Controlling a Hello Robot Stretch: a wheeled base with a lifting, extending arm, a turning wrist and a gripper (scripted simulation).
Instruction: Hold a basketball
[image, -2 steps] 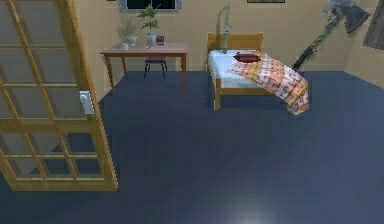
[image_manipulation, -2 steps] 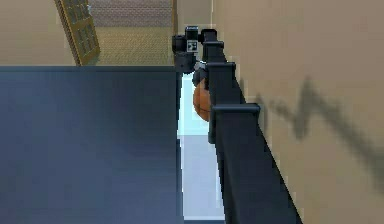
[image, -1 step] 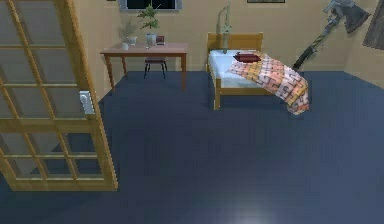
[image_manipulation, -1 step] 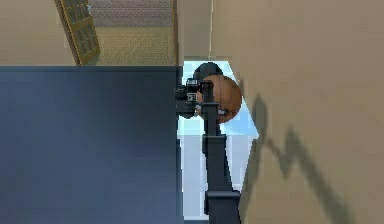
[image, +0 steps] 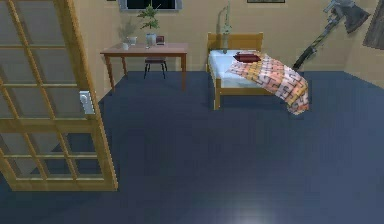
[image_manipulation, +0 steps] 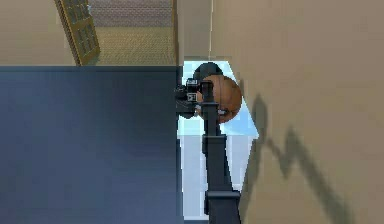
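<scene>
In the arm side view, orange-brown basketball (image_manipulation: 230, 98) seen against a pale blue furniture top (image_manipulation: 192, 150), with the hand (image_manipulation: 190, 95) right at its left edge. Cannot tell whether the hand holds anything. In the forward view, glass-paned door (image: 45, 100), wooden worktop (image: 145, 50) with plants (image: 148, 18), bed (image: 235, 70) with checked blanket (image: 280, 80).

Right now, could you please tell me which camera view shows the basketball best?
The arm side view: the basketball is a round orange-brown ball against a pale stand, near the tool. The forward view looks toward a desk and bed.
</scene>
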